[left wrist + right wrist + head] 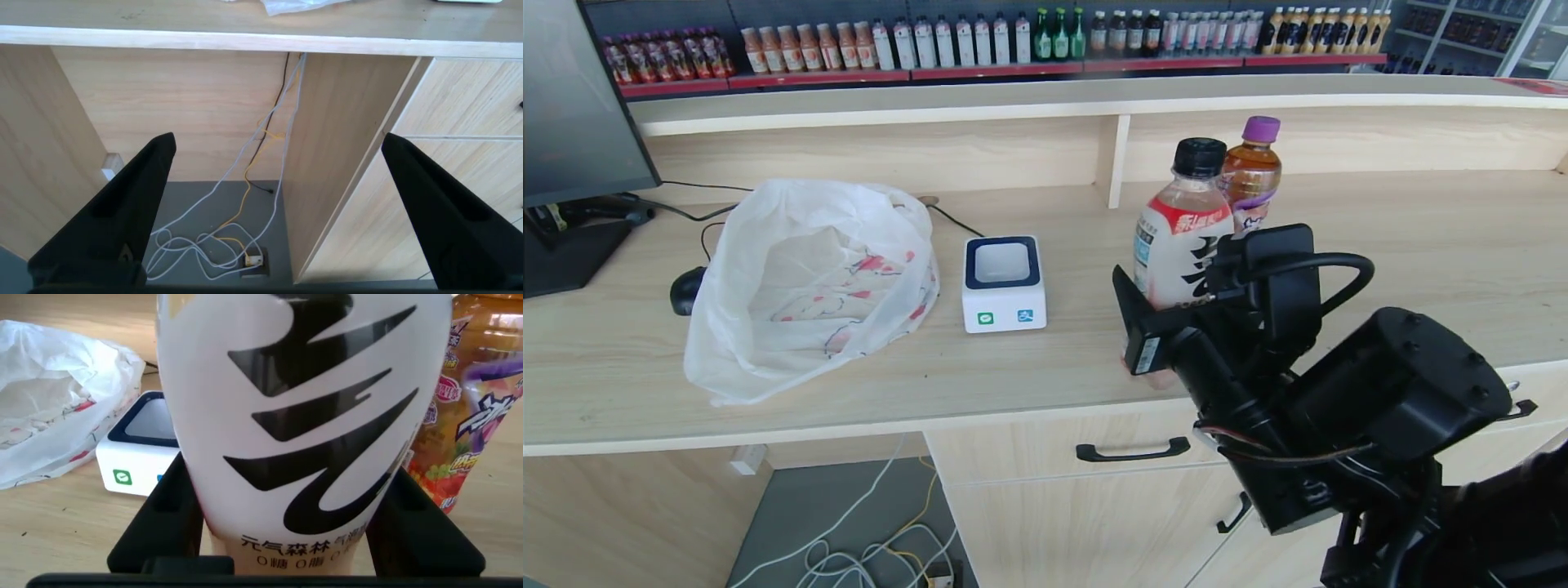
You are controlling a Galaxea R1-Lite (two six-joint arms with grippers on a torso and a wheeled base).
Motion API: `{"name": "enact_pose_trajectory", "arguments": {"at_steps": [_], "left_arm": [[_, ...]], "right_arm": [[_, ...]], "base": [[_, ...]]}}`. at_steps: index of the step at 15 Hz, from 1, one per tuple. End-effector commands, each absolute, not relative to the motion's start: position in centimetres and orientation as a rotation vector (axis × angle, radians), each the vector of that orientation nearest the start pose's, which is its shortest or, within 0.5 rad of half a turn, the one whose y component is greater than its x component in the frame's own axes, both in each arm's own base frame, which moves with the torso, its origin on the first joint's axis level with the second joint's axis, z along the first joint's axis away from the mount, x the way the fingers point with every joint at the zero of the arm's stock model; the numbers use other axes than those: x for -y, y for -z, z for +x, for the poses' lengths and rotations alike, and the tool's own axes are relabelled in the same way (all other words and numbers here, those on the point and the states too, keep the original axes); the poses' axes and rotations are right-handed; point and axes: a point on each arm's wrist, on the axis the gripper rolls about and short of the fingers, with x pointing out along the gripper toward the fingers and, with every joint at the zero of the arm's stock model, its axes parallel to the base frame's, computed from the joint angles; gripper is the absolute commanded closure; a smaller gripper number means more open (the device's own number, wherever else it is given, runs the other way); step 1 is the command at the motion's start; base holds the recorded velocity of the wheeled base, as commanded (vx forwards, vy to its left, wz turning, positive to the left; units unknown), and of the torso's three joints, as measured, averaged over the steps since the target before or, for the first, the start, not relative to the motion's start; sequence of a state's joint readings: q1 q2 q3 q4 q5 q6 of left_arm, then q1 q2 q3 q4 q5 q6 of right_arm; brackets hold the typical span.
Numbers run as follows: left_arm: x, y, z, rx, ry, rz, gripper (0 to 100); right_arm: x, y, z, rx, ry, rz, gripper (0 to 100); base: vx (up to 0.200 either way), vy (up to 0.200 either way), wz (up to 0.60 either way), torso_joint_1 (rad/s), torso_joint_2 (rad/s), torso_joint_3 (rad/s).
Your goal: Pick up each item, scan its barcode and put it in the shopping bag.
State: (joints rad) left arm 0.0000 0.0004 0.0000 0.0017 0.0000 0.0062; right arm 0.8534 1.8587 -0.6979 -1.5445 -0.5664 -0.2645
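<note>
- The right gripper [1168, 335] [286, 531] is at the front right part of the desk [1045, 367]. Its two black fingers are closed against opposite sides of the black-capped bottle [1183, 237] [302, 416], low on the body.
- The black-capped bottle stands upright. It holds a pale drink and has a white label with bold black strokes and a red band at the shoulder. Its base is near the desk's front edge; I cannot tell whether it rests on the wood or is lifted just clear.
- A purple-capped bottle [1252, 175] [466, 416] of amber drink stands upright just behind the held bottle and to its right, close beside it, outside the gripper.
- The scanner [1003, 284] [135, 449], a white box with a dark-framed window on top, sits on the desk between the bottles and the shopping bag.
- The shopping bag [809, 282] [57, 392], white thin plastic with red print, lies slumped on the desk left of the scanner, mouth open upward, its side just beside the scanner.
- The left gripper [282, 220] hangs below the desk's front edge with its fingers spread wide and nothing between them. It faces the open space under the desk, where cables [221, 237] trail on the floor.
- A black mouse [686, 290] lies just left of the bag, and a monitor [572, 98] stands at the desk's far left.
- A drawer handle [1131, 452] shows under the desk front, and a shelf of bottles [1013, 37] runs along the back wall.
</note>
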Motion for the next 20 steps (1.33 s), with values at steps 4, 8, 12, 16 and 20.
{"name": "enact_pose_trajectory", "arguments": {"at_steps": [4, 8, 12, 16, 20], "left_arm": [[0.0, -7.5, -2.3, -0.002, 0.000, 0.006, 0], [0.0, -7.5, -2.3, -0.002, 0.000, 0.006, 0], [0.0, -7.5, -2.3, -0.002, 0.000, 0.006, 0], [0.0, -7.5, -2.3, -0.002, 0.000, 0.006, 0], [0.0, -7.5, -2.3, -0.002, 0.000, 0.006, 0]], "right_arm": [[-21.0, -19.8, 19.7, 0.319, -0.268, -0.007, 100], [-19.5, -20.2, 18.2, 0.330, -0.360, 0.024, 100], [-17.7, -20.1, 17.7, 0.316, -0.522, 0.113, 100], [-16.4, -20.1, 19.1, 0.328, -0.766, 0.101, 100], [-16.5, -21.5, 19.2, 0.328, -0.965, 0.219, 100]], "base": [[0.000, 0.000, 0.00, 0.000, 0.00, 0.000], [0.000, 0.000, 0.00, 0.000, 0.00, 0.000], [0.000, 0.000, 0.00, 0.000, 0.00, 0.000], [0.000, 0.000, 0.00, 0.000, 0.00, 0.000], [0.000, 0.000, 0.00, 0.000, 0.00, 0.000]]}}
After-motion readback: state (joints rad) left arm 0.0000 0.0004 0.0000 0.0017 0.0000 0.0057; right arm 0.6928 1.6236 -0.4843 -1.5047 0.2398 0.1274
